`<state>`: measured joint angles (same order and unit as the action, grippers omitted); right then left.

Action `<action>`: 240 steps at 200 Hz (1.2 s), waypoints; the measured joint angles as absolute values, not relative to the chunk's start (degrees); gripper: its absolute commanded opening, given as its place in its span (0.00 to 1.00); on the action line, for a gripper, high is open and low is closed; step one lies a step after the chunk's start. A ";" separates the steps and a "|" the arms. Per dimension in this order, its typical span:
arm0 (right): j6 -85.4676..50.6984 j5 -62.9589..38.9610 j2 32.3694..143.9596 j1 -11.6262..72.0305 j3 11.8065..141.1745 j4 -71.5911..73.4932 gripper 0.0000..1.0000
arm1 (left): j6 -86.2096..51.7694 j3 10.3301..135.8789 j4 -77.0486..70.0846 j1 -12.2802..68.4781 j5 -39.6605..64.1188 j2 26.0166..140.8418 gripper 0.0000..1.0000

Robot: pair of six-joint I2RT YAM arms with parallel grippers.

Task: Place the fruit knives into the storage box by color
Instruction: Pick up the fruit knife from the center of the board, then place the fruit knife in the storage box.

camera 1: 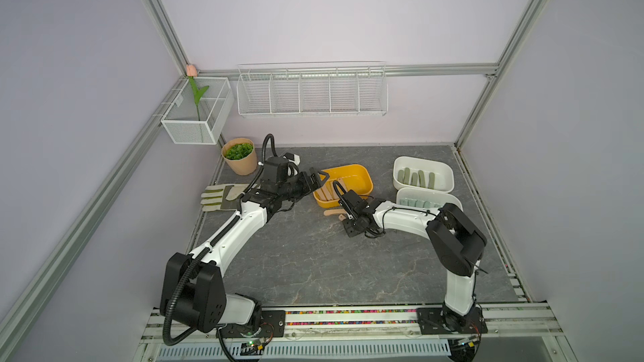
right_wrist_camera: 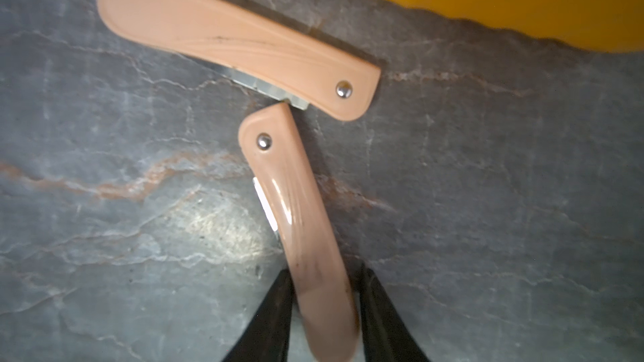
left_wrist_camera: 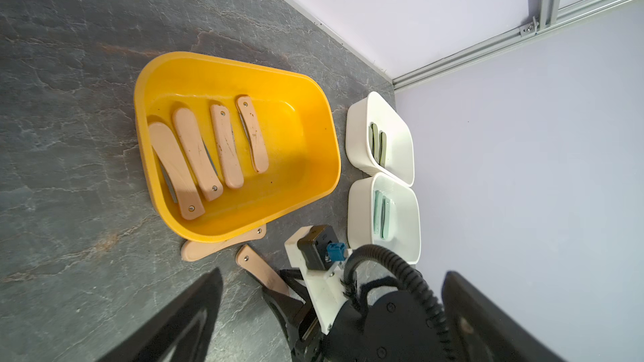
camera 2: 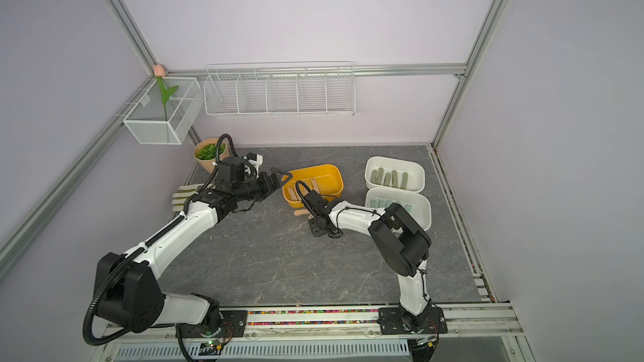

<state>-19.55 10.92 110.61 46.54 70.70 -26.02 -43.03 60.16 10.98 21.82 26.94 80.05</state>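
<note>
My right gripper (right_wrist_camera: 324,269) is closing on the rounded end of a peach-pink fruit knife (right_wrist_camera: 296,203) that lies on the grey table, one black finger at each side. The knife's rivet end touches a second loose peach-pink knife (right_wrist_camera: 237,43) lying along the yellow storage box (camera 1: 362,175). Several peach-pink knives (left_wrist_camera: 195,154) lie side by side in that box. My left gripper (camera 1: 320,177) hangs wide open and holds nothing above the box's left end. To the right, one white box (camera 1: 446,172) holds olive knives (camera 1: 416,179) and another (camera 1: 407,193) holds mint knives (camera 1: 418,202).
A beige-and-olive work glove (camera 1: 223,196) lies at the table's left edge under my left arm. Behind it stands a potted green plant (camera 1: 238,156). A wire rack (camera 1: 312,92) and a mesh basket with a tulip (camera 1: 197,113) hang on the walls.
</note>
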 measured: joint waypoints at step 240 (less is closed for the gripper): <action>-19.25 3.64 89.54 35.86 73.89 -35.55 0.20 | -42.83 63.53 11.05 21.82 27.38 83.77 0.99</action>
<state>-19.25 3.64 89.54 35.86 73.89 -35.55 -42.83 63.53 11.05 21.82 27.38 83.77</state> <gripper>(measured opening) 0.236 0.994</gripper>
